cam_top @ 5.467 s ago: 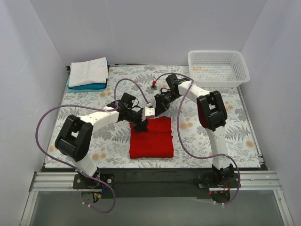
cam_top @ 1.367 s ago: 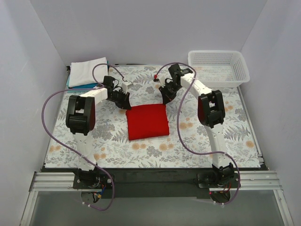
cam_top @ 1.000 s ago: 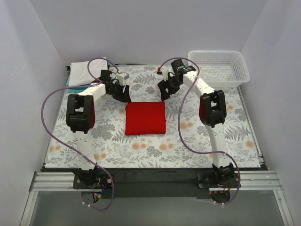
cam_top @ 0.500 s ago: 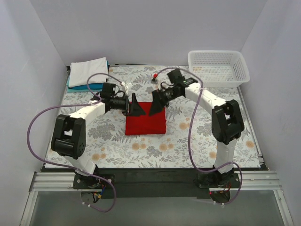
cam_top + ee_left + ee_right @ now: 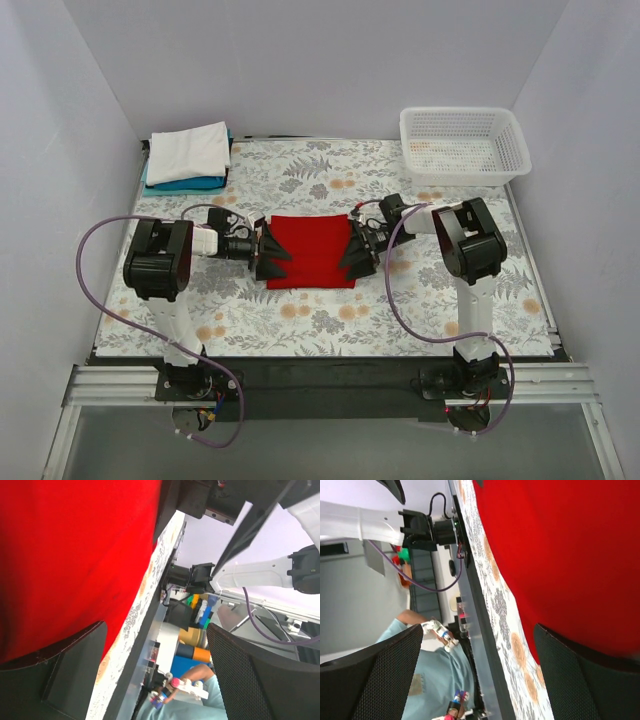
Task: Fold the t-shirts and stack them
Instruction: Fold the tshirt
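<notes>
Lying flat: red t-shirt, a smooth folded rectangle (edges fairly even)

Four folded t-shirts: one red folded t-shirt at the middle of the table, and at the far left one white folded t-shirt lying on one blue and one teal folded t-shirt. One white plastic mesh basket at the far right. Two white-and-black robot arms, left arm and right arm, each with one black two-finger gripper: left gripper, right gripper. Two purple cables: left cable, right cable.
</notes>
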{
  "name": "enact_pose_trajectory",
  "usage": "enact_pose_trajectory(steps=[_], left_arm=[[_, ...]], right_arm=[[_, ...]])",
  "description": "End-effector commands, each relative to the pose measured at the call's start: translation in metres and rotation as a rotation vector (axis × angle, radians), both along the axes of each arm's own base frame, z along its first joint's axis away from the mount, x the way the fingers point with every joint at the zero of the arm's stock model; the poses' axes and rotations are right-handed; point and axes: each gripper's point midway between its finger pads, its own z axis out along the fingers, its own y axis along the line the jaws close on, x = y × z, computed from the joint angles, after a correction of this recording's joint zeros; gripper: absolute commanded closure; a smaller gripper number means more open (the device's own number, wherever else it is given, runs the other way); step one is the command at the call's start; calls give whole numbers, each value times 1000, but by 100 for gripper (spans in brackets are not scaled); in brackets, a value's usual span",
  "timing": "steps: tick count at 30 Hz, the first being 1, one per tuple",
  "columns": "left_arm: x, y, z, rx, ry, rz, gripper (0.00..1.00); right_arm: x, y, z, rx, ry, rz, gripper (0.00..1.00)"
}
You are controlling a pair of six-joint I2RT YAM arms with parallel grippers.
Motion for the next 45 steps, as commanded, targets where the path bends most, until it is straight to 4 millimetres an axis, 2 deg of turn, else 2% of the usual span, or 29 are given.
enact_pose_trajectory(steps=[1, 2, 4, 5, 6, 8, 9, 11, 13, 14, 15, 17, 18, 19, 20, 23, 24, 26, 27, 30, 34, 37, 38, 39, 40, 42, 43, 44, 45], left_arm=[[-10, 29, -62, 225, 110, 96, 18], [-10, 28, -54, 201, 97, 87, 18], [-10, 28, -33, 173, 26, 50, 18], [-10, 26, -16, 127, -15, 24, 18], [-4, 25, 10, 107, -123, 2, 18], [3, 23, 39, 74, -218, -8, 18], [16, 21, 64, 61, -304, -7, 18], [32, 16, 83, 60, -365, -12, 17], [61, 8, 97, 81, -427, 3, 17], [71, 6, 97, 84, -440, 13, 17], [85, 5, 98, 91, -476, 33, 18], [108, 3, 83, 112, -442, 68, 17], [119, 1, 78, 117, -442, 79, 17], [131, -1, 75, 132, -452, 92, 17], [138, -1, 53, 151, -411, 97, 17], [155, 1, 22, 181, -354, 113, 18], [157, 3, 15, 192, -341, 120, 19], [159, 11, -7, 222, -308, 136, 19], [160, 15, -14, 234, -308, 139, 19], [160, 30, -31, 241, -272, 163, 20], [154, 43, -24, 215, -293, 167, 19], [147, 44, 0, 203, -375, 138, 16], [151, 59, 8, 212, -410, 162, 15], [150, 63, 16, 236, -435, 164, 15], [152, 68, 35, 271, -506, 173, 15], [150, 80, 45, 372, -608, 144, 15], [156, 95, 43, 492, -658, 146, 14], [156, 105, 60, 571, -766, 126, 14], [158, 117, 62, 649, -809, 136, 14]], right_arm=[[9, -39, -54, -214, -55, -75, 2], [8, -39, -45, -199, -71, -59, 1], [3, -38, -12, -139, -93, -28, 2], [12, -37, 2, -110, -171, -17, 3], [19, -35, 28, -73, -236, -23, 2], [33, -35, 55, -34, -308, -43, 2], [50, -30, 78, -7, -395, -52, 2], [70, -24, 96, 12, -466, -62, 2], [99, -12, 108, 19, -523, -76, 2], [111, -7, 109, 27, -547, -82, 2], [120, -1, 100, 20, -502, -96, 2], [142, 12, 105, 47, -557, -113, 2], [151, 17, 94, 43, -547, -119, 2], [156, 22, 94, 48, -529, -133, 2], [166, 25, 92, 62, -556, -146, 2], [176, 31, 66, 51, -493, -168, 2], [181, 31, 48, 29, -482, -176, 3], [186, 30, 27, -1, -482, -183, 5], [190, 27, 7, -40, -471, -195, 5], [201, 8, -26, -116, -473, -230, 7], [207, -14, -46, -177, -464, -255, 10], [221, -26, -30, -209, -540, -271, 10], [226, -28, -23, -218, -574, -274, 10], [242, -30, -1, -220, -662, -284, 10], [247, -30, 10, -221, -696, -284, 10], [247, -22, 42, -203, -741, -269, 11], [249, -18, 59, -193, -828, -240, 11], [244, -14, 68, -203, -862, -222, 11], [232, -2, 88, -220, -930, -195, 11]])
